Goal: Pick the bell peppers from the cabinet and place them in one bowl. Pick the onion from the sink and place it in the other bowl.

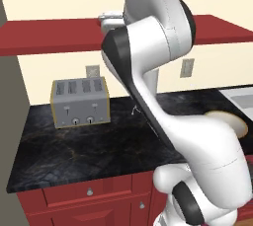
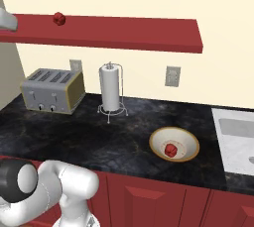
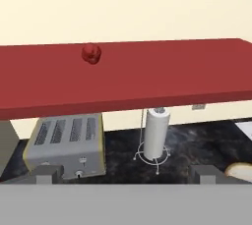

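One dark red lumpy bell pepper [image 2: 59, 19] sits on the long red cabinet [image 2: 129, 35] slab, toward its left end. In the hand view that pepper [image 3: 91, 53] lies ahead, on top of the cabinet [image 3: 147, 76]. A second pepper [image 2: 171, 150] rests inside the pale tan bowl [image 2: 184, 138] on the black counter. My gripper [image 3: 125, 172] is open and holds nothing, its fingertips [image 3: 47, 172] wide apart. The hand [image 2: 6, 20] hovers at slab height, left of the pepper and apart from it. The sink [image 2: 235, 141] is at the right. The onion and the dark brown bowl are out of view.
A grey toaster [image 2: 52, 89] stands at the back left of the counter. A paper towel holder [image 2: 110, 89] stands beside it. Two wall outlets sit under the cabinet. My own arm [image 1: 158, 87] hides much of the left base view. Red base cabinets [image 1: 89, 200] run below.
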### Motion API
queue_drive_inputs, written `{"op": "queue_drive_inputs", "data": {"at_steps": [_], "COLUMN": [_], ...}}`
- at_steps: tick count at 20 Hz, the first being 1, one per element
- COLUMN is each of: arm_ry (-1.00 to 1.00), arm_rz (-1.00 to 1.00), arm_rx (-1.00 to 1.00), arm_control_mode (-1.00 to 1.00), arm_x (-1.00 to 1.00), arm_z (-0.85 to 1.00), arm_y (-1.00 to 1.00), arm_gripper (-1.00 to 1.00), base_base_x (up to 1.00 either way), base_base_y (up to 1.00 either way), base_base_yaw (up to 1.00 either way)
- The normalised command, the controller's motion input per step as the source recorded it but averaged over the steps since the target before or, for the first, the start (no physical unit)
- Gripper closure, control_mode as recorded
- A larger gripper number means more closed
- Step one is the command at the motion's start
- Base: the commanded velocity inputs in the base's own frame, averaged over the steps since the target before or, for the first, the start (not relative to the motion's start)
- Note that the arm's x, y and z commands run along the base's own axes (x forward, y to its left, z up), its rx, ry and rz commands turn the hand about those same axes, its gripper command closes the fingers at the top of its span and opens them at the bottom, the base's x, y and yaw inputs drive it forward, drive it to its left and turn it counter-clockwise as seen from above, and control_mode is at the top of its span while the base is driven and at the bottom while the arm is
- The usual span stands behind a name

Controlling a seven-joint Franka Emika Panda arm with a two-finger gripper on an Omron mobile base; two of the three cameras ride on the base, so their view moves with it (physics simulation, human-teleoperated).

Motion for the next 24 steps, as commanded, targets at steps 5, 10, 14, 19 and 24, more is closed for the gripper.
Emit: {"op": "queue_drive_inputs", "data": {"at_steps": [5,10,14,19,24], "arm_ry": [-0.07,0.0,0.05,0.04,0.0], "arm_rz": [0.0,0.0,0.02,0.0,0.0], "arm_rx": [0.02,0.04,0.03,0.0,0.0], "arm_control_mode": [-1.0,-1.0,-1.0,-1.0,-1.0], "arm_x": [0.97,1.0,0.92,0.63,0.06], "arm_z": [-0.11,0.0,0.05,0.03,0.0], "arm_y": [0.04,0.05,0.01,0.01,0.01], "arm_gripper": [-1.0,-1.0,-1.0,-1.0,-1.0], "base_base_x": [0.0,0.0,0.0,0.0,0.0], "base_base_y": [0.0,0.0,0.0,0.0,0.0], "base_base_yaw": [0.0,0.0,0.0,0.0,0.0]}}
